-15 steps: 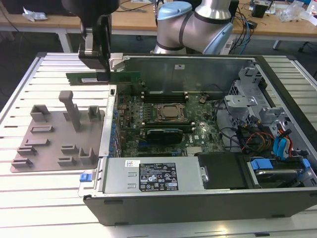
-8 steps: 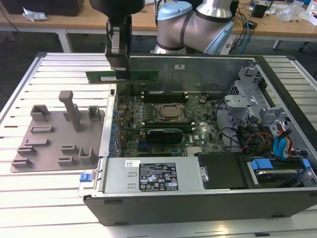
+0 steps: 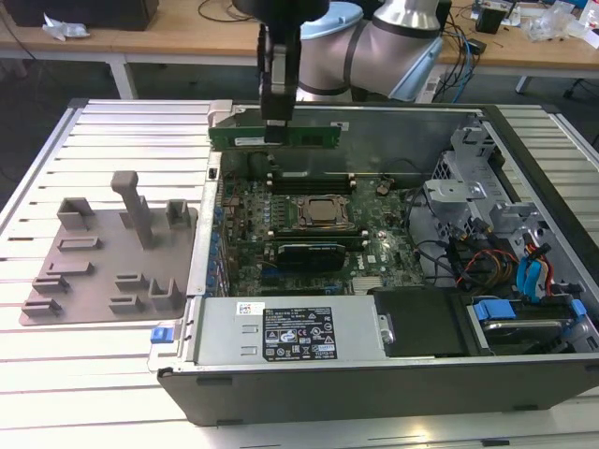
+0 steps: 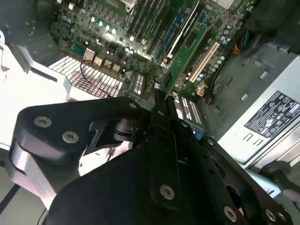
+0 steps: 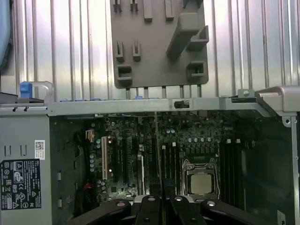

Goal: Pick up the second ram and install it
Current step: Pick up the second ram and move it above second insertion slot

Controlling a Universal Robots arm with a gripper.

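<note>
The black metal fingers (image 3: 276, 105) clenched the thin, flat, dull green second ram (image 3: 314, 137) at its middle, holding it level above the far wall of the open dark steel computer case (image 3: 374, 385).

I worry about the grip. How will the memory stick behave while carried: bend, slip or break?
The memory stick is probably stiff: it juts level from both sides of the gripper without sagging. It looks thin and light, so this mid-length pinch likely holds. Being a thin board, it may crack if pressed askew.
</note>
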